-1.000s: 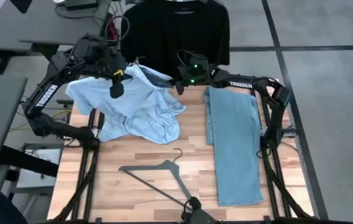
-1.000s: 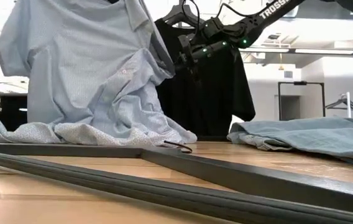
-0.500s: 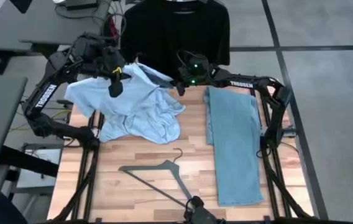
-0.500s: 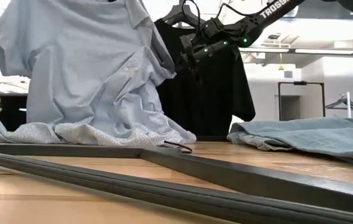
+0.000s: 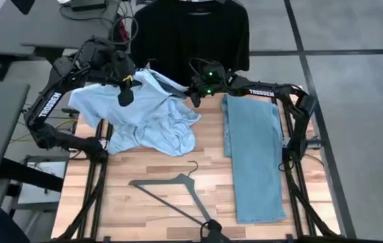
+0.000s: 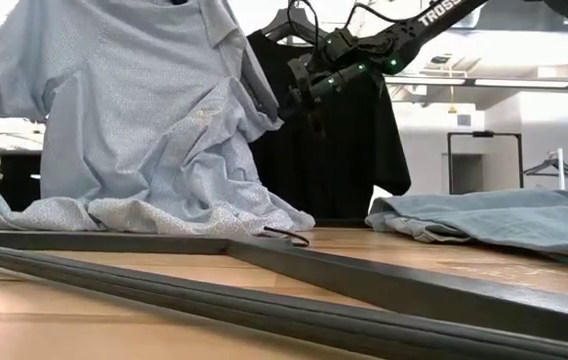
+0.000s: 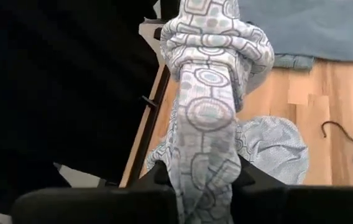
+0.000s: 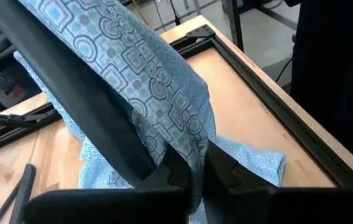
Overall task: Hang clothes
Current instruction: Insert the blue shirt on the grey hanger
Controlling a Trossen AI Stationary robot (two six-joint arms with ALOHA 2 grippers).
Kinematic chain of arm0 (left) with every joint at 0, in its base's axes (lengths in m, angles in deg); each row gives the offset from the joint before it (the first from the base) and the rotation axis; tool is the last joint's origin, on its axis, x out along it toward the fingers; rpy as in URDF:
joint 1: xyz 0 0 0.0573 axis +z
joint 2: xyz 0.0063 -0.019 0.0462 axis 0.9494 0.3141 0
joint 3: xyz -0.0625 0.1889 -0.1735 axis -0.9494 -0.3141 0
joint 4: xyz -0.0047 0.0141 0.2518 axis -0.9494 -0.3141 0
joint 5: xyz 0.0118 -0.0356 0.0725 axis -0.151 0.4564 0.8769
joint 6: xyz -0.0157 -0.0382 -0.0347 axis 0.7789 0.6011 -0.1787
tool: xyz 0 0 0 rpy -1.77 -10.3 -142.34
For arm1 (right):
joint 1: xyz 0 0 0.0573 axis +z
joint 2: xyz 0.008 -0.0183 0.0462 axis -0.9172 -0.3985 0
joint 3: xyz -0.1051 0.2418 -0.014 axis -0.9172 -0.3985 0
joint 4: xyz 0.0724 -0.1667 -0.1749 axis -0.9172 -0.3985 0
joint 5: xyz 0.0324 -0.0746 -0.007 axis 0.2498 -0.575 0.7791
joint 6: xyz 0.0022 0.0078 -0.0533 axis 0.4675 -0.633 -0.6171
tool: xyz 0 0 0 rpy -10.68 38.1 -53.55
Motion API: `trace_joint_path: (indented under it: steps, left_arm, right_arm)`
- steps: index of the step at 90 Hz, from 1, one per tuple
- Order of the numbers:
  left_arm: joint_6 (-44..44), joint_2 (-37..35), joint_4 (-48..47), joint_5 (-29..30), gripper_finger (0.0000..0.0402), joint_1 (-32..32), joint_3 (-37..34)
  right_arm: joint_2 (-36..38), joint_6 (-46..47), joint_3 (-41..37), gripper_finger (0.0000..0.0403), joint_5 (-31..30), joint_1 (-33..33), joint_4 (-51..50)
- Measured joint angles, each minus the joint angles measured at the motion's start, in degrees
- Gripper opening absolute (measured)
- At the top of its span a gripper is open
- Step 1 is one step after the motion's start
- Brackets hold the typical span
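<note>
Over the last second the change is small: in the high view the left claw (image 5: 125,86), in the upper left of the frame, is carrying its pinched fold of the pale blue-white patterned button shirt (image 5: 148,115) a touch further toward the left edge, so the sleeve corner now sits a little more outward, while the right claw (image 5: 195,92), just above the centre of the frame, is edging slightly leftward with its own grip on the cloth. In the left wrist view the fabric is bunched tightly between the fingers (image 7: 158,177), so that claw is clamped on the shirt; in the right wrist view the fingers (image 8: 220,165) are likewise closed on a fold, with a dark strip running across the front of the cloth. In the low view the shirt is hanging as a tall raised drape in the left half of the frame, its lower part still pooling on the wooden tabletop (image 5: 151,175). This probably means the two arms are spreading the shirt open, an early step toward hanging it. The black short-sleeved t-shirt (image 5: 191,34) is hanging at the top centre, apparently already dealt with. The light blue denim jeans (image 5: 252,155) are lying flat in the right half, and the dark grey clothes hanger (image 5: 171,185) is resting untouched at the lower centre.
</note>
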Motion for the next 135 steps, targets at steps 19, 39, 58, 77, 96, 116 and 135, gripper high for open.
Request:
trace_joint_path:
  steps: [19,39,58,77,96,116,135]
  left_arm:
    - [-1.3,1.4,0.4,0.3,0.0025,0.0,0.3]
    - [-0.6,1.2,-0.9,0.0,0.0027,1.2,0.3]
    - [-1.6,0.5,-1.0,5.0,0.0027,2.4,0.3]
    - [-2.0,0.7,-0.8,4.8,0.0027,2.4,0.4]
    - [-1.3,3.0,0.3,-0.4,0.0027,2.4,0.6]
    - [0.5,6.2,5.0,-1.1,0.0027,1.4,1.2]
    - [2.0,8.4,12.4,7.4,0.0019,-2.7,1.3]
  right_arm:
    - [0.8,-0.1,0.0,0.0000,0.1,0.3,-4.3]
    - [0.6,-1.5,-0.6,0.0000,-0.2,1.4,-3.3]
    - [0.7,-1.2,-0.7,0.0000,0.1,2.6,-2.9]
    - [2.6,-1.2,-0.7,0.0000,0.0,4.3,-5.8]
    - [7.4,2.0,-0.8,0.0000,3.0,4.7,-18.1]
    - [15.1,9.1,-1.7,0.0000,3.9,4.4,-18.1]
    - [19.6,18.4,-1.7,0.0000,6.4,3.9,-8.9]
